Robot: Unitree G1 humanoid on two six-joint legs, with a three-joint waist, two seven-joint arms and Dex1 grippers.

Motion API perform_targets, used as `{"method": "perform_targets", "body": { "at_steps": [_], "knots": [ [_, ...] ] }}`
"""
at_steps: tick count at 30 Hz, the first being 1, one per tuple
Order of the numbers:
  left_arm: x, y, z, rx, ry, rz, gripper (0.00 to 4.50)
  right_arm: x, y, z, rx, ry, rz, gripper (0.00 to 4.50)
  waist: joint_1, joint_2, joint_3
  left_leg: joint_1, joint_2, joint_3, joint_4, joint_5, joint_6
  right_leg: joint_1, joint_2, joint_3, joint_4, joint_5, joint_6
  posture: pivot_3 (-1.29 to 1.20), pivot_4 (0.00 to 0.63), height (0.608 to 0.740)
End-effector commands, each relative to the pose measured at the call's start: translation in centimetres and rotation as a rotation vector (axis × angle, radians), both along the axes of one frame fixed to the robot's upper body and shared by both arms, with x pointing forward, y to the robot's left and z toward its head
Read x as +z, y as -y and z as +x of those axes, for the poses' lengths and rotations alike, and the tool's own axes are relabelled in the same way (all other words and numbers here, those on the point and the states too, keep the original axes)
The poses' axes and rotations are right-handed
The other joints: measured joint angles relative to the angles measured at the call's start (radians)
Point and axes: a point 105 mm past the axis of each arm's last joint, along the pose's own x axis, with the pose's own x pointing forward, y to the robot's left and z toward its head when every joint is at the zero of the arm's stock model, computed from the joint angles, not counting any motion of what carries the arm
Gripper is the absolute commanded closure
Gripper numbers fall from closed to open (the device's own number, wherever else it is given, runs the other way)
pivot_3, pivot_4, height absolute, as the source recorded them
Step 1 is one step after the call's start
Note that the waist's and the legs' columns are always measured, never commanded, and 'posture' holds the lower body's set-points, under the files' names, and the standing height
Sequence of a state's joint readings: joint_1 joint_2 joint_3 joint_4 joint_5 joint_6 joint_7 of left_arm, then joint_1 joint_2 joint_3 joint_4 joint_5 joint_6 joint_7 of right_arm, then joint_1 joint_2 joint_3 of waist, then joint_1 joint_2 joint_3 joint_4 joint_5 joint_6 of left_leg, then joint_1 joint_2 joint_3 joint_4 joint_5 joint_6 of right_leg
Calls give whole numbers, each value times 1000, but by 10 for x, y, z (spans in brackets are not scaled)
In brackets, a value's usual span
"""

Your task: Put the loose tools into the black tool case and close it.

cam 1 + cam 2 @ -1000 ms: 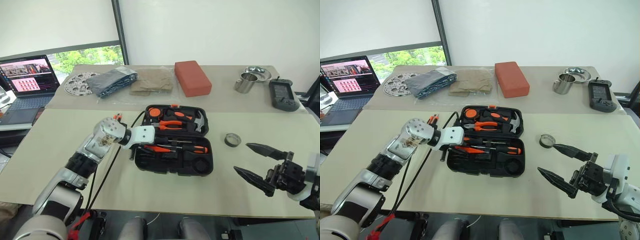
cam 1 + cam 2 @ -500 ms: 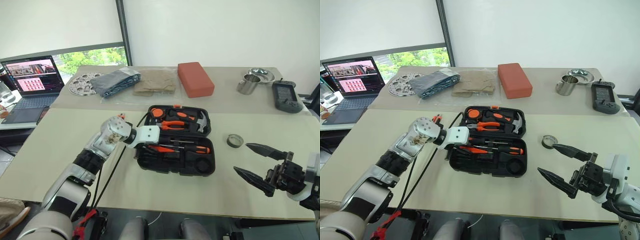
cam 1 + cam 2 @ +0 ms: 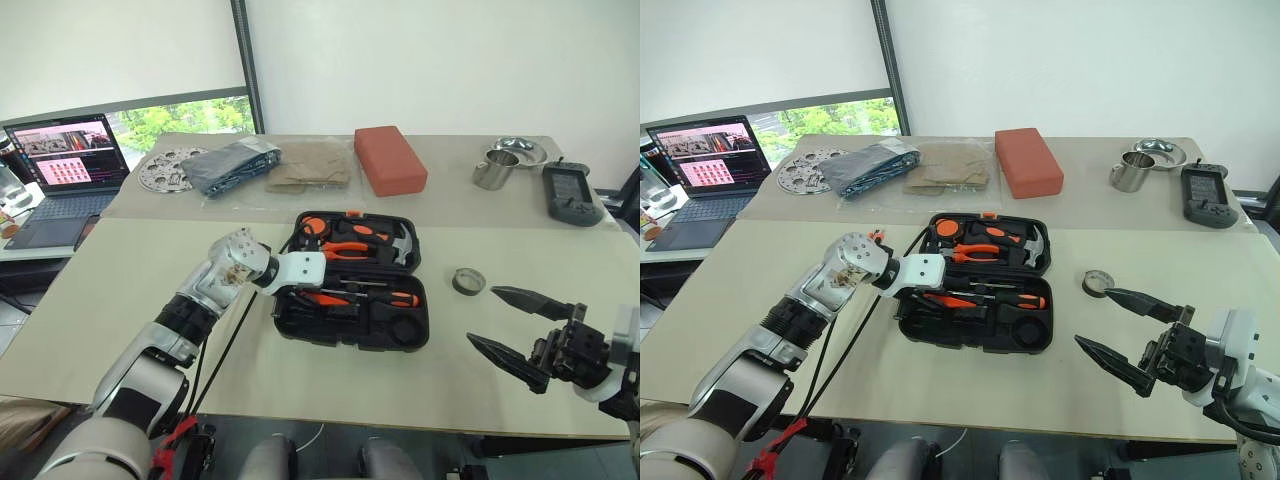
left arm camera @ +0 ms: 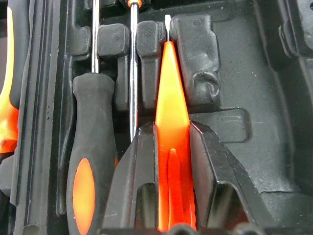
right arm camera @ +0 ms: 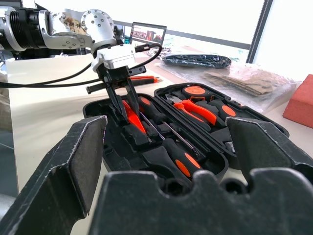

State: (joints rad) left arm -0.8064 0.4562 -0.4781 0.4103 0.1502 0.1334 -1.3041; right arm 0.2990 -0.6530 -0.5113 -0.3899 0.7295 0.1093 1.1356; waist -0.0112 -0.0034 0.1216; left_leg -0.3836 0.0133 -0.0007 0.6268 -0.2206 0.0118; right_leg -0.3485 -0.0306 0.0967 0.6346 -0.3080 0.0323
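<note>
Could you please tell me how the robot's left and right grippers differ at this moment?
The left gripper reaches down into the black tool case, while the right gripper hangs over bare table, beside the case. The left one's jaws are closed on a slim orange tool at a moulded slot; the right one's jaws stand wide apart with nothing between them. Both have two black fingers.

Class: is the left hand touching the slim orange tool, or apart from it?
Touching. The left wrist view shows the left hand with both fingers pressed against the slim orange tool.
</note>
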Motion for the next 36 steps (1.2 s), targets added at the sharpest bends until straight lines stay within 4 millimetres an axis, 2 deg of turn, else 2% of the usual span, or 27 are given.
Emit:
{"method": "perform_targets", "body": {
  "at_steps": [1,4,8,12,18,25,30,33,36],
  "knots": [
    [-24,-4,-7,34,-79,28,2446,8,-3,-1,17,45,-1,0,-2,0,0,0,0,0,0,0,0,0,0,0,0,0,0,0,150,740],
    [-19,-2,-4,53,-69,-12,1264,8,-4,0,21,44,-1,0,-2,1,0,0,0,0,0,0,0,-1,1,1,1,0,0,0,150,740],
    [-2,-1,-8,53,-82,-89,23,9,-6,2,27,44,-1,0,2,1,0,0,0,-1,3,0,0,-2,1,1,4,0,0,0,150,740],
    [12,-3,-11,58,-80,-131,23,9,-7,4,30,44,-2,0,-3,0,0,-1,1,-1,3,0,0,-3,2,2,5,0,0,0,150,740],
    [56,-10,-13,70,-49,-242,23,9,-5,5,32,42,-5,0,-7,-2,2,-2,2,-3,1,0,0,-6,5,2,5,0,-1,0,150,740],
    [87,-29,-14,132,-50,-333,23,8,-4,8,44,40,-7,0,-7,-2,2,-1,2,-3,1,0,0,-5,5,3,5,-1,-1,0,150,740],
    [94,-49,8,257,32,-419,23,8,-5,10,54,40,-6,0,-7,-2,2,-1,2,-3,1,0,0,-5,5,3,5,-1,-1,0,150,740],
    [97,-39,15,274,56,-528,23,7,-5,10,59,38,-5,0,-4,-2,2,-1,2,-4,1,0,0,-5,4,2,5,-1,-1,0,150,740],
    [88,-41,13,288,27,-534,23,7,-6,11,62,42,-4,0,-3,-2,2,-2,2,-5,1,0,0,-5,3,3,5,0,-3,0,150,740]
  ]
}}
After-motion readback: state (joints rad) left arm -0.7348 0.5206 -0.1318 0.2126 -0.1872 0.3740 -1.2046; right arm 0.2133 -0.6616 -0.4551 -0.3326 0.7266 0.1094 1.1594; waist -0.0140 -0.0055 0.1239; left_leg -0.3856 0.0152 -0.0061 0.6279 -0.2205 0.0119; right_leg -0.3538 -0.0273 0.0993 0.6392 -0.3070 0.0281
